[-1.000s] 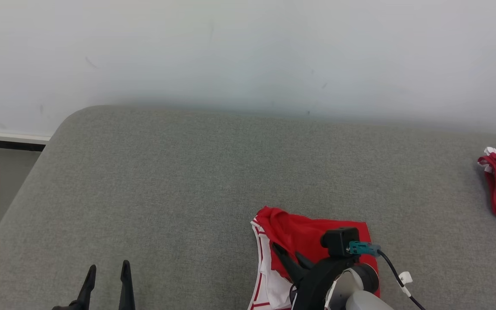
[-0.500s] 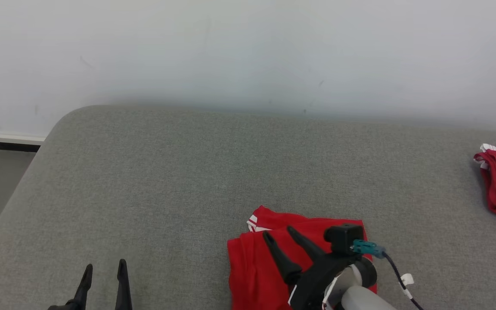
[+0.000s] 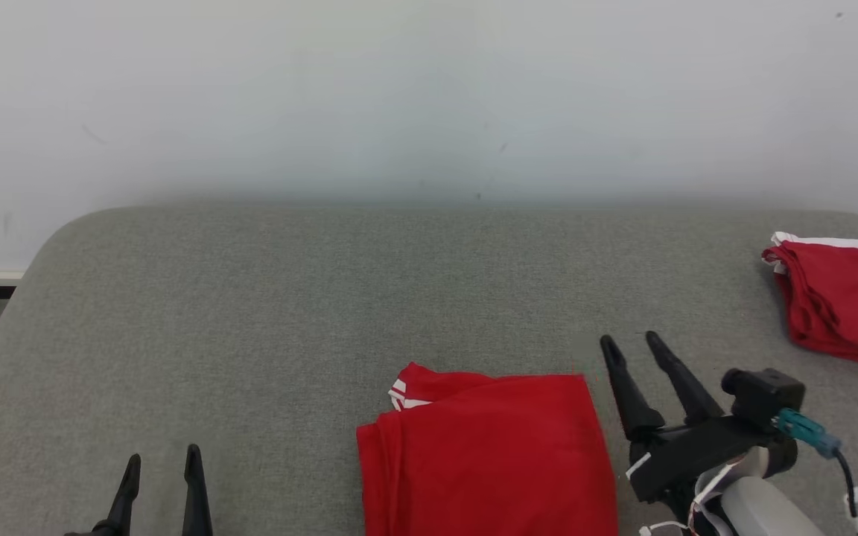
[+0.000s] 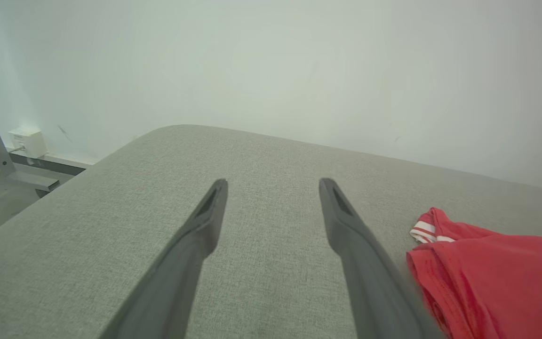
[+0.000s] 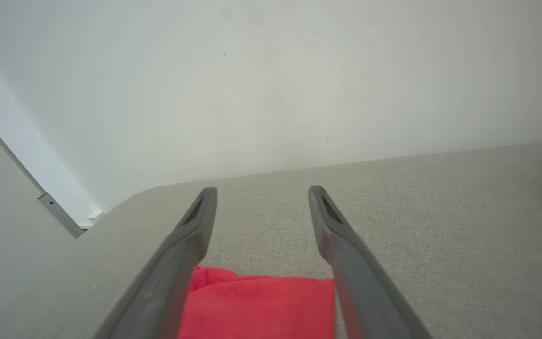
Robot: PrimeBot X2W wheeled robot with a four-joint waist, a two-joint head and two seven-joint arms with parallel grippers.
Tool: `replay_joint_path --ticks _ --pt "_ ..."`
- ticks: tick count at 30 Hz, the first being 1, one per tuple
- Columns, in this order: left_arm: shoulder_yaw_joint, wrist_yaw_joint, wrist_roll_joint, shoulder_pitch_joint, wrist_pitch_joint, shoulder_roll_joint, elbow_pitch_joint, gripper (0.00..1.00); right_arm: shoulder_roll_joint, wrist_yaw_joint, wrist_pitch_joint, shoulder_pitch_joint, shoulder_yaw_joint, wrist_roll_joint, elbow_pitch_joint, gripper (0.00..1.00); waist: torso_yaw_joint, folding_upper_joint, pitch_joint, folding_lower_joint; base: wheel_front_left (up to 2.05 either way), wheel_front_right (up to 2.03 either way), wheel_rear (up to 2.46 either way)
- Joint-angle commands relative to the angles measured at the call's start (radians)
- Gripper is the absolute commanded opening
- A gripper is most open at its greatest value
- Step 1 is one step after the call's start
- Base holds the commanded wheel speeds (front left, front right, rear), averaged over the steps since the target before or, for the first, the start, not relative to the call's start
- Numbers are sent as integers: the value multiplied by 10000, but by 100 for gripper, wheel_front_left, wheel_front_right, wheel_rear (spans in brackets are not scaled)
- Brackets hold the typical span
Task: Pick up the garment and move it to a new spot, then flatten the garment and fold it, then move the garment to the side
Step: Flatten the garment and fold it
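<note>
Head view: the left claw (image 3: 162, 455) sits nearest, its two fingers spread wide and holding nothing above the grey pad (image 3: 250, 313). The right claw (image 3: 630, 342) is also spread wide and empty. Just to its left lies the folded red garment (image 3: 488, 454), flat on the pad, with a white-striped edge poking out at the far left corner. Farther off, to the right claw's right, a second red garment (image 3: 835, 305) lies bunched. Two claws, two garments.

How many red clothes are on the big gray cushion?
2. A folded red garment lies at the front, near the middle; a second red garment sits by the right edge. More may lie outside view.
</note>
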Motion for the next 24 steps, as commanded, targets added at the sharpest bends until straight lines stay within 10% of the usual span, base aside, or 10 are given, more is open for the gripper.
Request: replay_joint_path --ticks 1,24 --pt "61 11 110 118 -27 -15 -116 100 -127 -19 -44 371 -430 -321 -421 100 -267 -1 -27 -1 0 0 0" --pt "62 20 751 798 -27 33 -1028 100 526 -19 -49 3963 -3507 -2676 -3437 100 -1114 -1 -271 -1 0 0 0"
